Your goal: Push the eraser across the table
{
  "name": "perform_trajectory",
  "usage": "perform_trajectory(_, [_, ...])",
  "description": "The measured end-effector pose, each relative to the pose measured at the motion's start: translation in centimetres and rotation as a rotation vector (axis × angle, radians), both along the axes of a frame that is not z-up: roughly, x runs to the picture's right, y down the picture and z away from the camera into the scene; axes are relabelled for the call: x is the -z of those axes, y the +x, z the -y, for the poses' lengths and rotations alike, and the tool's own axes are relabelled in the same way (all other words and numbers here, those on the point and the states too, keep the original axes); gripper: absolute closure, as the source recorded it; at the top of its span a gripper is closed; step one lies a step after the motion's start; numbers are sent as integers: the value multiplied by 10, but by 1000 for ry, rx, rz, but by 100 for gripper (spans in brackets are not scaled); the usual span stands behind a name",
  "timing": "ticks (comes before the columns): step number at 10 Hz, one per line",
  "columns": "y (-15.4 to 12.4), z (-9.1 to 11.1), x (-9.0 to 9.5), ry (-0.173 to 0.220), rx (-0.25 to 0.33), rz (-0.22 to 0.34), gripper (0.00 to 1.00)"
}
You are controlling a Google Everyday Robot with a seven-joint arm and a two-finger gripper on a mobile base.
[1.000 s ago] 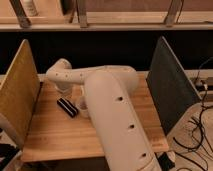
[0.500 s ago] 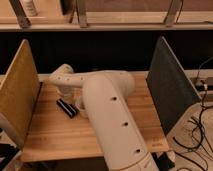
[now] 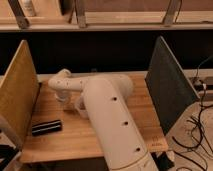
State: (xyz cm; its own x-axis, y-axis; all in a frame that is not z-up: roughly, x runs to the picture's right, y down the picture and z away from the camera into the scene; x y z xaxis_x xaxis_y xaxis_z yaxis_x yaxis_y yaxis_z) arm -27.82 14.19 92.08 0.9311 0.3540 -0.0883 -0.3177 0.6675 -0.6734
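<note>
The eraser (image 3: 46, 127), a small flat black block with pale stripes, lies on the light wooden table (image 3: 142, 117) near its front left corner, close to the left panel. My white arm rises from the bottom of the view and bends left over the table's middle. The gripper (image 3: 64, 100) hangs down from the wrist at the back left of the table, behind and to the right of the eraser and apart from it. The arm hides much of the tabletop's middle.
A yellow-brown upright panel (image 3: 17, 95) closes the table's left side and a dark grey one (image 3: 167, 85) its right side. Cables (image 3: 200, 125) lie on the floor to the right. A shelf rail runs along the back.
The eraser has slid from beside the gripper toward the front left corner of the table. The arm has hardly swung, and the gripper is now lower, close to the table.
</note>
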Motion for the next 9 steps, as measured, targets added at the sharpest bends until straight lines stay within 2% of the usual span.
perform_trajectory(2, [-31,-40,34,-51,39,98,100])
perform_trajectory(3, [-31,-45,41,-43,54,116,100])
perform_trajectory(4, [-27,-40,44,-24,57,109,100])
perform_trajectory(6, [15,35,41,120,7,10,100])
perform_trajectory(8, [38,95,50,233,-43,-57,100])
perform_trajectory(9, [49,118,55,270,-70,-86,100])
